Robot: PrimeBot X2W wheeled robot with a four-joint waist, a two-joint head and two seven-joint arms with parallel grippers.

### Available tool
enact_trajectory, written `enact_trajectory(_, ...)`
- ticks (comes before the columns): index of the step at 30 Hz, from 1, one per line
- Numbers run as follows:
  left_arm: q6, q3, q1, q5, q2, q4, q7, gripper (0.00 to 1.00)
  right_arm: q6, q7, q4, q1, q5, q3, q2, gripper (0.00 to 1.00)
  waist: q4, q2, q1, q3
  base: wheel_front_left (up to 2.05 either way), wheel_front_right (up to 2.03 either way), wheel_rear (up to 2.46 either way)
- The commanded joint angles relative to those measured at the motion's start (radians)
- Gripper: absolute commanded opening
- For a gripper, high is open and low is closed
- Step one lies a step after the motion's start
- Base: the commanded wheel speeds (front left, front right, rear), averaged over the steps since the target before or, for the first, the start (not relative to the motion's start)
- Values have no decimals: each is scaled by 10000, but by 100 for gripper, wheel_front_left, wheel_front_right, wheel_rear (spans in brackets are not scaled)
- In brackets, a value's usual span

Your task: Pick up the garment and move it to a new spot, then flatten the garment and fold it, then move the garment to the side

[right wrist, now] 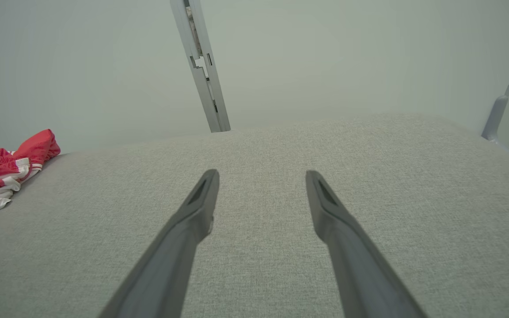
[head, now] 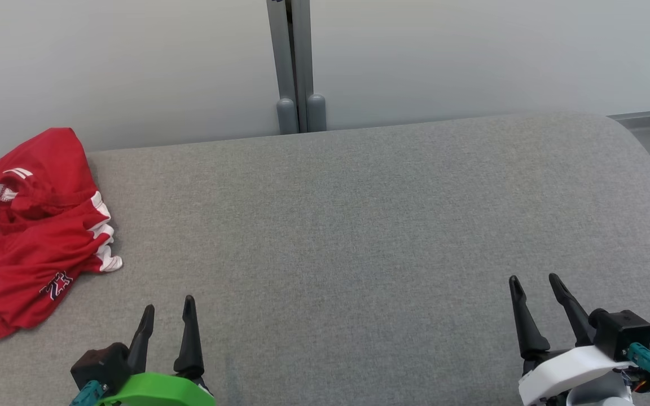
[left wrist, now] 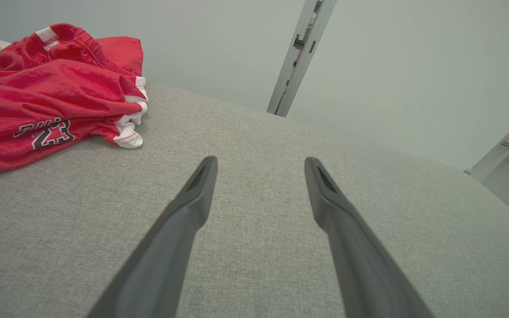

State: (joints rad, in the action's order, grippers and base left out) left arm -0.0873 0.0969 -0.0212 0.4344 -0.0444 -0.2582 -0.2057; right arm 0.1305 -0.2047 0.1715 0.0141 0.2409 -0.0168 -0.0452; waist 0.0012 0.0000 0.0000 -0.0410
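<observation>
Garment (head: 37, 225), red, crumpled on grey cushion (head: 359, 225), left of and ahead of left gripper (head: 168, 303), untouched, well apart from right gripper (head: 533, 277). Both sets of fingers spread, nothing held.

The garment (head: 37, 231) lies crumpled at 9 o'clock. The left gripper (head: 168, 303), 7 o'clock, and right gripper (head: 533, 277), 5 o'clock, stand spread.

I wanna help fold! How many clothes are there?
1: a crumpled red garment at the left edge of the grey surface, beyond the left gripper. Its folds might hide another.
</observation>
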Motion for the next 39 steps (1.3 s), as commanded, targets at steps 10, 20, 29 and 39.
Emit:
enact_trajectory(10, 68, 95, -102, -691, -79, -167, -275, 100, 3, -287, -40, 130, -917, 103, -62, 100, 7, 0, 0, -33, 0, 0, 0)
enact_trajectory(20, 112, 187, -157, -1238, -85, -330, -458, 100, 4, -470, 203, 157, -1600, 151, -69, 100, 11, 0, 0, -72, 0, 0, 0)
enact_trajectory(29, 150, 269, -190, -1714, -92, -517, -630, 100, 2, -623, 374, 193, -2197, 184, -77, 100, 11, 0, 0, -86, 0, 0, 0)
enact_trajectory(39, 133, 268, -147, -1554, -91, -670, -592, 100, 2, -620, 434, 144, -2084, 163, -76, 100, 4, 0, 0, -70, 0, 0, 0)
